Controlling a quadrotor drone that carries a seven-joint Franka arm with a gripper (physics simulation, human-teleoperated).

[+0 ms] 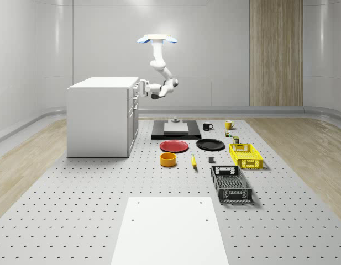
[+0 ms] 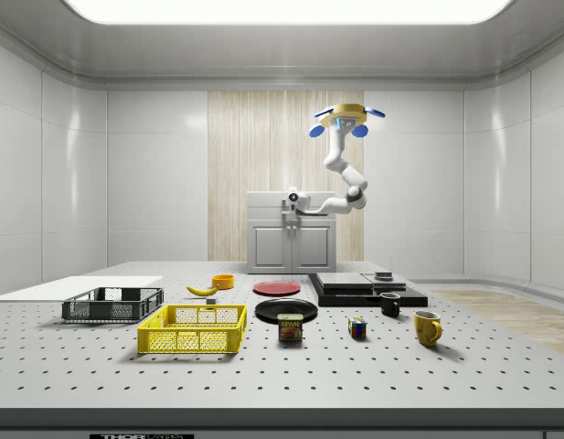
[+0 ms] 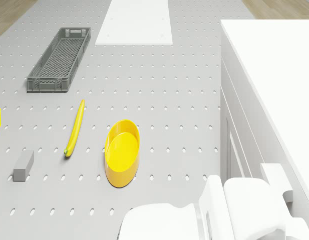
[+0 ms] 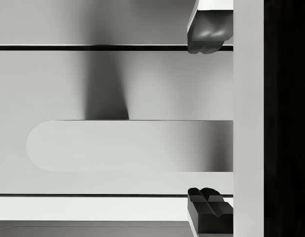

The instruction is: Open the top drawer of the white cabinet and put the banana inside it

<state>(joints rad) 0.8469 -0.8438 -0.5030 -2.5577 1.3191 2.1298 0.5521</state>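
Drone [image 1: 157, 39] hovers in the air just off the front of the white cabinet [image 1: 98, 117], above the bench [image 1: 76, 210], with the arm bent down and across toward the cabinet's upper front. The hand [image 1: 141, 88] sits at the top drawer [image 1: 134, 91] face. In the wrist view the two fingertips [image 4: 207, 29] stand wide apart, one above and one below the long rounded handle [image 4: 127, 145], so the hand is open and straddles the handle near its end without clamping it. Whether the pads touch the handle I cannot tell. The drawer front looks flush with the cabinet in the whole-scene view, so I judge it not yet opened. The banana [image 1: 193, 160] lies on the bench, untouched, beside the yellow bowl [image 1: 168, 159] and well apart from the cabinet; the drone view shows it lying free between the bowl and the grey crate [image 3: 60, 59]. Progress, as judged: approach to the handle done. Left: close on the handle, pull the drawer out, release, fetch the banana, place it inside.
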